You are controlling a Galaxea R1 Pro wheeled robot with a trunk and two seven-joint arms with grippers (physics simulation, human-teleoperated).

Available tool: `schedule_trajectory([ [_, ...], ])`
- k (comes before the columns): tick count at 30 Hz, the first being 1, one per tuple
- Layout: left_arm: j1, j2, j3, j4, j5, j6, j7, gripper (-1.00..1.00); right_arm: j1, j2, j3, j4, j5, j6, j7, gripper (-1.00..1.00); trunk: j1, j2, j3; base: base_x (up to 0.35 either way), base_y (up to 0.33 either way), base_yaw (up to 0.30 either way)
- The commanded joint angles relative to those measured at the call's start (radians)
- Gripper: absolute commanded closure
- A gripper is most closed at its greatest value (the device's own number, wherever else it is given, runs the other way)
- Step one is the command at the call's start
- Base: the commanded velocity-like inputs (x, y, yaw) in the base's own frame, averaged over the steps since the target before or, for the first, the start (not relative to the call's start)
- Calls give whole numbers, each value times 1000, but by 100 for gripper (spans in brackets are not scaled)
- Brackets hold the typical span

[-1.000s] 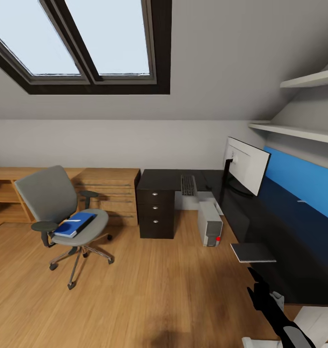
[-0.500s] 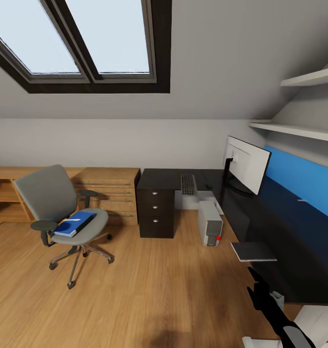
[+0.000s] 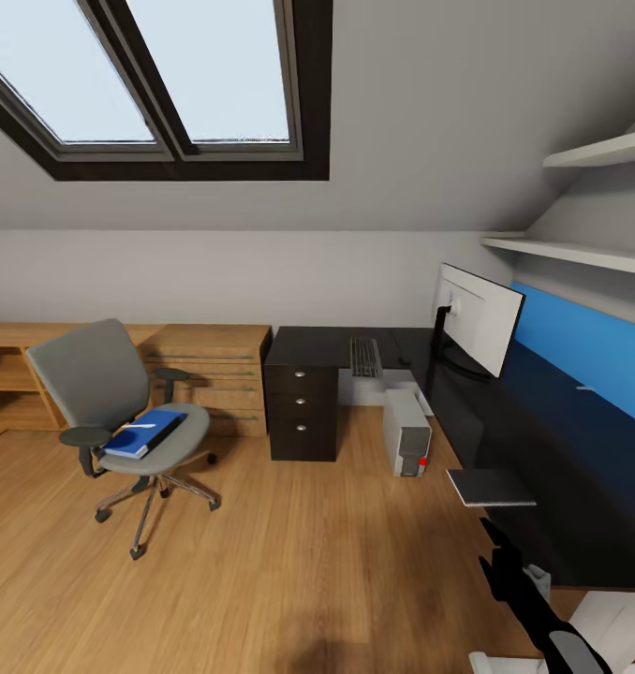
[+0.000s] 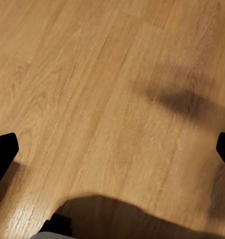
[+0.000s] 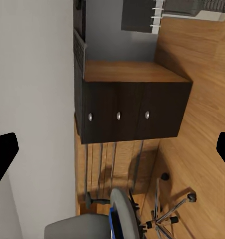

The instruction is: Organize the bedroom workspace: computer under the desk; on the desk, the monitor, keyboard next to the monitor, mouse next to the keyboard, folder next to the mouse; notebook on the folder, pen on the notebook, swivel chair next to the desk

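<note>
- Head view: the folder (image 3: 145, 434) lies flat on the seat of the swivel chair (image 3: 111, 412), its long axis slanting from the seat's front-left toward the back-right, with a thin white object on top.
- The swivel chair stands on the wooden floor (image 3: 289, 562), well apart from the desk (image 3: 505, 440), just in front of a low oak chest (image 3: 214, 374).
- The keyboard (image 3: 364, 358) lies on the desk's far section, long axis running away from the camera, near the monitor (image 3: 479, 320), which stands upright showing its white back.
- The computer (image 3: 406, 432) stands upright on the floor at the desk's edge, beside the drawer unit (image 3: 302, 412).
- A dark notebook (image 3: 491, 488) overhangs the desk's near edge.
- The right gripper (image 3: 498, 560) hangs low beside the desk; its jaws are spread apart in the right wrist view, holding nothing.
- The left gripper (image 4: 112, 149) faces bare floor, jaws wide apart, empty.
</note>
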Motion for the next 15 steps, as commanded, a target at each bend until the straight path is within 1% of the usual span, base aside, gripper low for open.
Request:
schedule_trajectory([
  [1, -1, -1, 2, 0, 6, -2, -1, -100, -1, 0, -4, 0, -7, 9, -2, -100, 0, -1, -1, 0, 0, 0],
  [15, -1, -2, 1, 1, 6, -2, -1, -100, -1, -1, -4, -15, -8, 9, -95, -100, 0, -1, -1, 0, 0, 0],
])
